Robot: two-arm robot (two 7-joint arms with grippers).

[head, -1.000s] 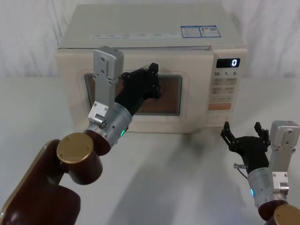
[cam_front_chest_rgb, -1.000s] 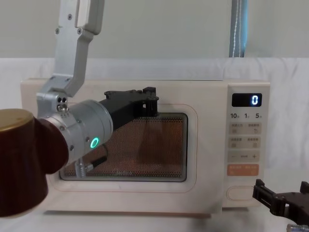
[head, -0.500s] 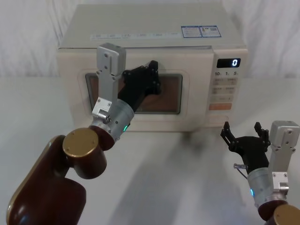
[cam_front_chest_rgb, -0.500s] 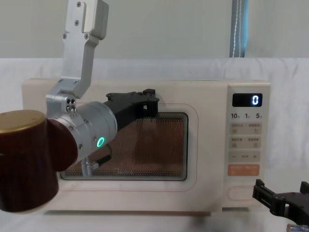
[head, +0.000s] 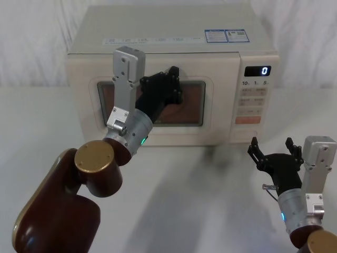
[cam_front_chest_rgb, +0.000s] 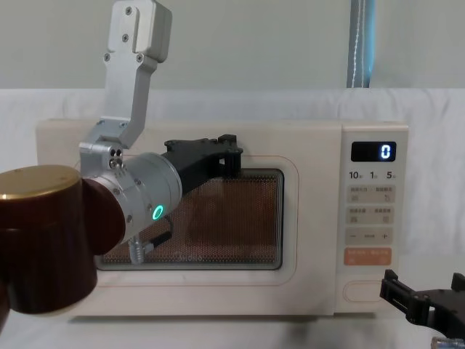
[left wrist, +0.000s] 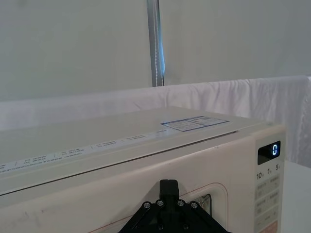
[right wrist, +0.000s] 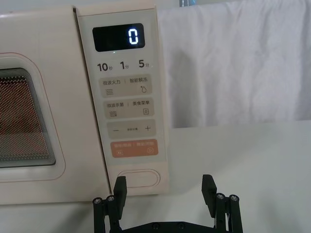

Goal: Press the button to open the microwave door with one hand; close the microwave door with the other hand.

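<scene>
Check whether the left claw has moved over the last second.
Yes, slightly: the left claw, at the microwave door, crept toward the keypad side; its wrist shifted likewise.

A white tabletop (head: 200, 195) is seen below, a white draped cloth (right wrist: 233, 63) is hung behind it, and a pale wall with a blue-lit vertical strip (cam_front_chest_rgb: 361, 43) is seen above.

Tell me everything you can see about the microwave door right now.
The microwave door is a large cream panel with a raised rounded border around a dark mesh-backed window that glows reddish brown. It looks like smooth plastic. It sits almost shut, not yet flush with the microwave front, left of the keypad. The left gripper is against the window's upper edge; whether it actually touches is unclear. The right gripper hangs apart, low near the button.
</scene>
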